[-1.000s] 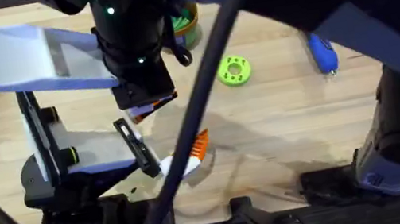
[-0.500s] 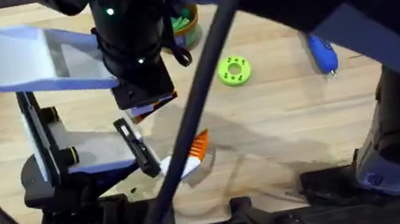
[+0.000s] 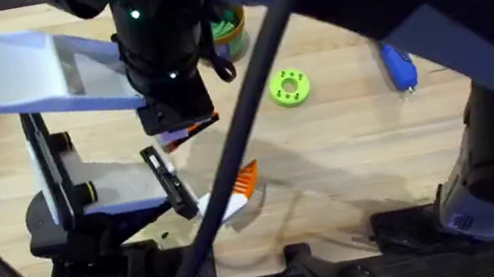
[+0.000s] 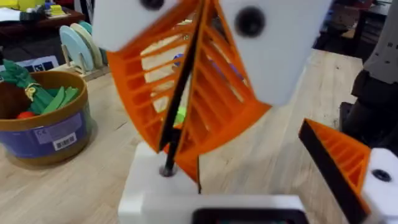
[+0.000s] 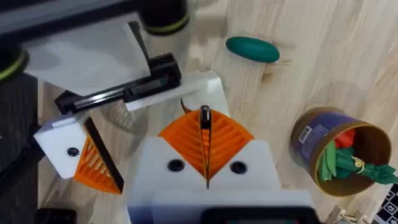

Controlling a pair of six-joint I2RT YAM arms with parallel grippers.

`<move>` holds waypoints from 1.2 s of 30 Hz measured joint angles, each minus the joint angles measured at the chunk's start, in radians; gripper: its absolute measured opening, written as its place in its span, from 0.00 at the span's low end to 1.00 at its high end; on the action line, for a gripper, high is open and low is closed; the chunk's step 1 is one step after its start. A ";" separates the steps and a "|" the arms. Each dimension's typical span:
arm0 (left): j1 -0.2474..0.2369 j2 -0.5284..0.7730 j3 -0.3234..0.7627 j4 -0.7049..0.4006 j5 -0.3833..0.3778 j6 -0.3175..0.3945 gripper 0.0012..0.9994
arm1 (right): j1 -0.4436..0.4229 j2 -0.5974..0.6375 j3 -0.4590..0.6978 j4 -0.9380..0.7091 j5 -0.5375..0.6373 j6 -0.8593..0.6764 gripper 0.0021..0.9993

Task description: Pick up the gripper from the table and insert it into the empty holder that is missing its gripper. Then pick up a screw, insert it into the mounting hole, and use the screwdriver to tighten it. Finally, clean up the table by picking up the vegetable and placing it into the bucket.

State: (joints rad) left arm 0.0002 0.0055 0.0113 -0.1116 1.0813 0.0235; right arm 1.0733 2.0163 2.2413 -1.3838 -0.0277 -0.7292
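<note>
Nothing has moved since the earlier overhead frames. Nearest the arm bases, a black rail (image 3: 167, 183) carries a white block with an orange wedge (image 3: 248, 180). At the rail's other end, the right gripper (image 5: 206, 119) points down at the plain white holder (image 5: 214, 87). Its orange pads are pressed together on a thin dark rod (image 4: 177, 106) that runs along them toward the holder. The left gripper (image 4: 205, 202) is open.

Farther out on the counter (image 3: 349, 152) lie a green disc (image 3: 290, 87) and the blue screwdriver (image 3: 397, 65). The screwdriver's long axis runs near to far, narrow end nearer.

Farthest is the bucket (image 3: 232, 29), half hidden in the overhead view. The wrist views show it upright with green vegetables (image 5: 348, 163) inside. The right wrist view adds a dark green oval (image 5: 252, 48) on the counter.
</note>
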 joint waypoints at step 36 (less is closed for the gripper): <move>0.000 0.000 0.000 0.000 0.000 -0.001 0.99 | 0.000 0.032 0.000 -0.002 -0.001 0.000 0.00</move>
State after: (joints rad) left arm 0.0002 0.0051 0.0113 -0.1120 1.0817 0.0227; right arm 1.0733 2.0487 2.2414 -1.3853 -0.0288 -0.7292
